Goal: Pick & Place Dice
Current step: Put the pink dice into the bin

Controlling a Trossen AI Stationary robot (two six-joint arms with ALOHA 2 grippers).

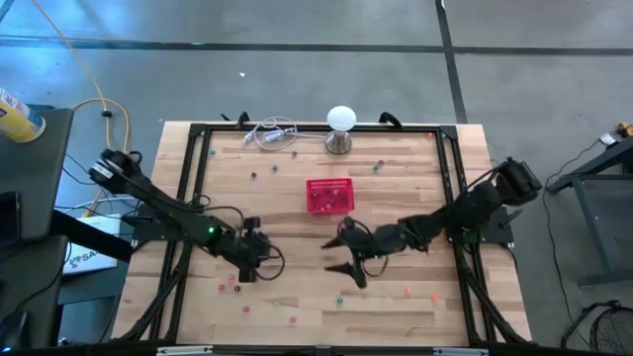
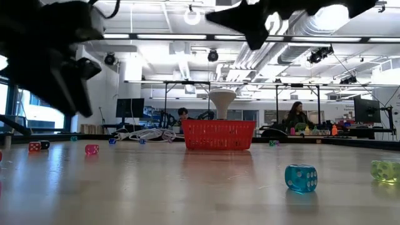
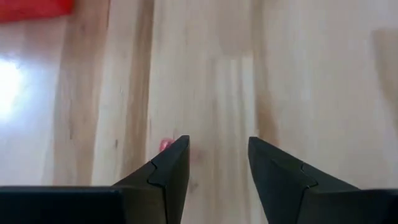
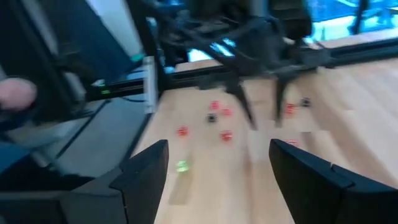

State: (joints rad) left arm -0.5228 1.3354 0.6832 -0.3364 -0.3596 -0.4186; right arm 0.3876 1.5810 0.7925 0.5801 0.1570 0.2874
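Blue die (image 2: 300,178) lies nearest; left pincer (image 3: 217,158), released and empty above bare table (image 3: 217,74), should descend straight with the pink die (image 3: 165,145) beside its finger centred between them.

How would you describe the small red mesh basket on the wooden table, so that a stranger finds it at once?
Start from the white ball-shaped lamp at the far edge of the wooden table. Just in front of it stands the red mesh basket. It is rectangular and far bigger than the tiny coloured dice scattered around it.
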